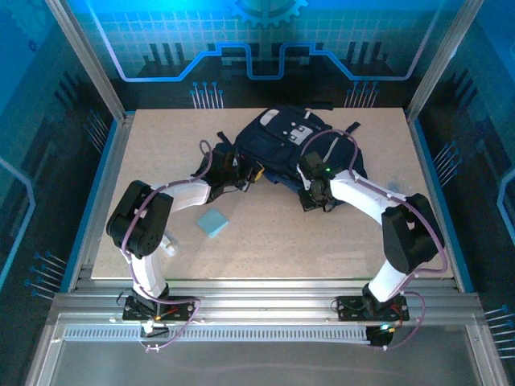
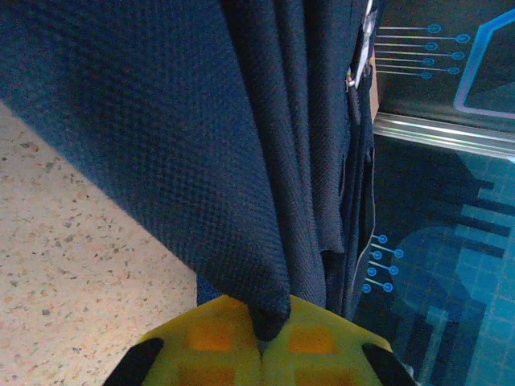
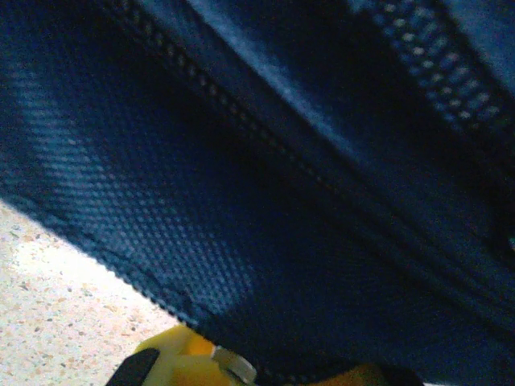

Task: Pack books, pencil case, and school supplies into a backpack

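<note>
We see the backpack (image 1: 294, 137) at the far middle of the table (image 1: 282, 249), with the left gripper (image 2: 264, 322) closed tight on a fold of its navy cloth. The right gripper (image 3: 265, 368) is closed too, against the cloth on the other side; whether it pinches it we cannot tell. The light-blue pad (image 1: 212, 222) lies flat near the left arm (image 1: 141, 217).

1. The table (image 1: 273, 241) is a pale, speckled beige board.
2. A dark navy backpack (image 1: 282, 141) lies on it, towards the far edge and about midway across.
3. A small light-blue square pad (image 1: 213, 222) lies flat on the bare board, nearer than the backpack and to its left, well apart from it.
4. In the left wrist view, backpack fabric hangs above the speckled surface.
</note>
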Robot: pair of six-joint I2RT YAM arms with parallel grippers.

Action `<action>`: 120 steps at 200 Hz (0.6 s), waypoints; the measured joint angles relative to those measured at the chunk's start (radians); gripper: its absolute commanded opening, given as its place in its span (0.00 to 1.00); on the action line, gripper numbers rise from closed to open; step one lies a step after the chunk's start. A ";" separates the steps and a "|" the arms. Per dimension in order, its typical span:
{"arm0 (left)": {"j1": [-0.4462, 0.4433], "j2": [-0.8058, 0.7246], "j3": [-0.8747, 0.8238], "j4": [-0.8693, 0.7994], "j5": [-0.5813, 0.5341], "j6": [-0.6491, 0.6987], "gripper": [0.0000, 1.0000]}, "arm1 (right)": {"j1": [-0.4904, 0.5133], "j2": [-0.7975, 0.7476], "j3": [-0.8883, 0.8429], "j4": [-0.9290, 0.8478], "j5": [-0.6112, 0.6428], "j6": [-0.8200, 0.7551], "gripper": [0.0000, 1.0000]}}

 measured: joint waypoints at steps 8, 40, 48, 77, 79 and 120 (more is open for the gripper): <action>0.006 0.000 0.007 -0.007 0.009 0.012 0.00 | 0.000 -0.003 0.002 -0.005 0.008 0.000 0.00; 0.074 0.060 0.134 -0.101 0.037 0.116 0.00 | -0.017 -0.017 0.006 -0.046 0.021 0.012 0.00; 0.100 0.085 0.174 -0.121 0.037 0.142 0.00 | -0.029 -0.021 0.005 -0.058 0.023 0.016 0.00; 0.170 0.180 0.314 -0.187 0.039 0.214 0.00 | -0.035 -0.035 -0.008 -0.035 -0.064 0.027 0.00; 0.171 0.186 0.322 -0.192 0.040 0.216 0.00 | -0.033 -0.035 -0.008 -0.031 -0.074 0.028 0.00; 0.182 0.227 0.375 -0.213 0.015 0.242 0.79 | 0.018 -0.029 -0.009 0.020 -0.289 0.108 0.00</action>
